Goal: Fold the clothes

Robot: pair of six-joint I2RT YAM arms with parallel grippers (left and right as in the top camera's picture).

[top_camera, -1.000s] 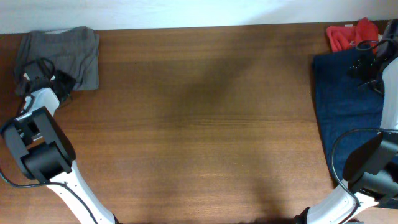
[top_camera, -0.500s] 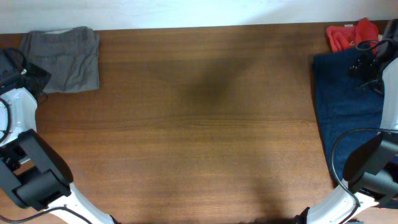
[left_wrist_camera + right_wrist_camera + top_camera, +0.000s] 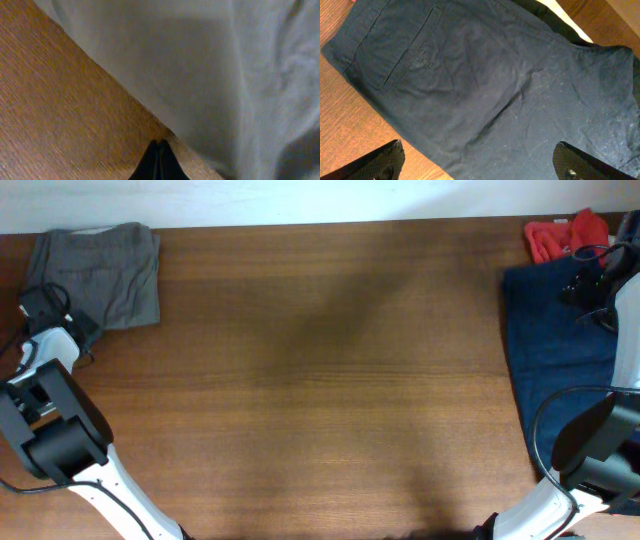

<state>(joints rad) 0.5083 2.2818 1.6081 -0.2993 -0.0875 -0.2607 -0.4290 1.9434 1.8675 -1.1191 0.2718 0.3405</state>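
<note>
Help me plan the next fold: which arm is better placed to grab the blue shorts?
Right. The right gripper, open, hangs over the blue shorts; the left gripper is shut beside the grey shorts, across the table.

The brown wooden tabletop (image 3: 330, 380) is bare across its whole middle, wide room to pass; folded grey cotton shorts (image 3: 100, 275) occupy the far left corner; flat navy blue shorts (image 3: 550, 350) cover the right edge, a crumpled red garment (image 3: 558, 235) just behind.
</note>
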